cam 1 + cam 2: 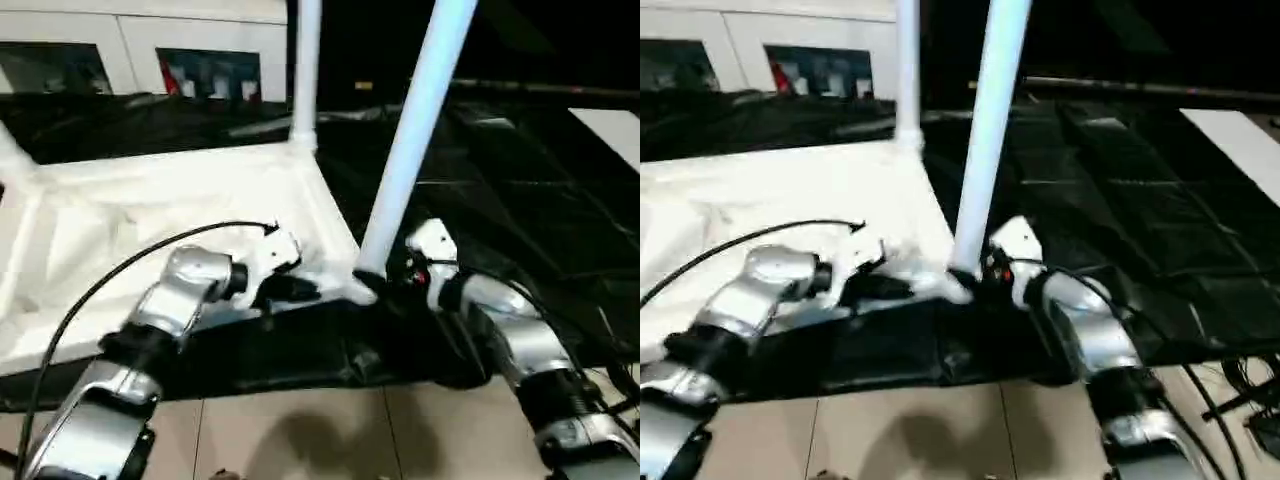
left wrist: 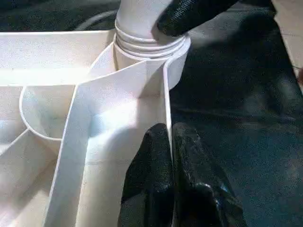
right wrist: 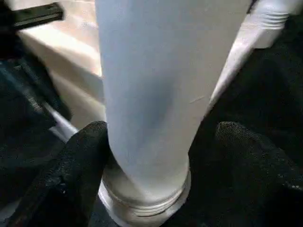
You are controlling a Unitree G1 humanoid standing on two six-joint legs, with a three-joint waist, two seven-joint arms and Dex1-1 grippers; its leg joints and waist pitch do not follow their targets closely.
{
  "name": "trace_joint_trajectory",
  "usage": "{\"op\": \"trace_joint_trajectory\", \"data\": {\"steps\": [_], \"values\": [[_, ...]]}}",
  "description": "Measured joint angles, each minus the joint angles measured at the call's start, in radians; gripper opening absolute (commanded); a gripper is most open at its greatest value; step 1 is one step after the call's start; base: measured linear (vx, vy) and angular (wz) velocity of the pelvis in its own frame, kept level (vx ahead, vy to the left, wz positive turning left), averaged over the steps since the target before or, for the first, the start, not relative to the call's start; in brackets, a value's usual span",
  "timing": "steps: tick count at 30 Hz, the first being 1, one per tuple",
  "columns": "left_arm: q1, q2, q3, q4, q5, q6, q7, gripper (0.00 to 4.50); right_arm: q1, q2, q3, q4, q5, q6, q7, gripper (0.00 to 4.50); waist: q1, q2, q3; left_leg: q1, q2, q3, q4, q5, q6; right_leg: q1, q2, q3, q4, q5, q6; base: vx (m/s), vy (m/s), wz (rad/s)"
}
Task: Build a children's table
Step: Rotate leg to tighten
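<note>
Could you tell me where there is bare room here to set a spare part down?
Free: the dark mat right of the near leg, and the tabletop underside left of the left gripper. Crowded: the near corner socket, between both grippers, the right gripper around the leg.

A white tabletop (image 1: pixel 150 230) lies upside-down at centre left; a leaning leg (image 1: pixel 415 135) rises from its lower-right corner.

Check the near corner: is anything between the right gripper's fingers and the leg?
Nothing visible. The right gripper straddles the leg just above the corner socket, fingers either side. The left gripper pinches the tabletop rim, clear of it.
</note>
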Motion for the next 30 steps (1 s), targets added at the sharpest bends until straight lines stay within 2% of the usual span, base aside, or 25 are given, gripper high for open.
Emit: {"op": "trace_joint_trajectory", "data": {"steps": [6,9,15,25,28,30], "values": [[0.008,0.001,-0.003,-0.02,-0.004,0.012,-0.02,0.0,0.006,-0.013,0.035,-0.013,-0.003,0.045,0.057,3.81,0.009,0.0,0.0,0.0,0.0,0.0,0.0,0.0,0.0,0.0,0.0,0.0,0.0,0.0,0.0,0.0,0.0,0.0],[0.009,0.0,-0.004,-0.022,-0.004,0.013,-0.021,0.0,0.006,-0.013,0.036,-0.013,-0.005,0.054,0.065,3.44,0.01,0.0,0.0,0.0,0.0,0.0,0.0,0.0,0.0,0.0,0.0,0.0,0.0,0.0,0.0,0.0,0.0,0.0],[0.009,0.0,-0.004,-0.022,-0.004,0.014,-0.026,0.0,0.002,-0.019,0.03,-0.01,0.005,0.068,0.072,3.03,0.011,0.0,0.0,0.0,0.0,0.0,0.0,0.0,0.0,0.0,0.0,0.0,0.0,0.0,0.0,0.0,0.0,0.0],[0.009,-0.001,-0.004,-0.022,-0.003,0.02,-0.026,0.0,0.002,-0.012,0.022,-0.002,0.009,0.071,0.07,2.72,0.011,0.0,0.0,0.0,0.0,0.0,0.001,0.0,0.0,0.0,0.0,0.0,0.001,0.0,0.0,0.0,0.0,0.0],[0.0,-0.018,-0.004,-0.004,0.011,0.018,0.027,0.0,-0.001,0.021,-0.004,0.026,0.008,0.07,0.004,2.71,0.01,-0.001,0.0,0.002,0.0,0.0,0.002,0.0,0.0,0.002,0.0,0.0,0.002,0.0,0.0,0.0,0.0,0.0],[-0.04,-0.077,-0.003,0.053,0.052,0.019,0.151,0.0,-0.038,0.081,-0.039,0.098,-0.008,0.067,-0.175,2.71,0.006,-0.001,0.0,0.002,0.0,0.0,0.005,0.0,0.0,0.003,0.0,0.001,0.002,0.002,-0.001,0.0,0.0,0.0]]}}
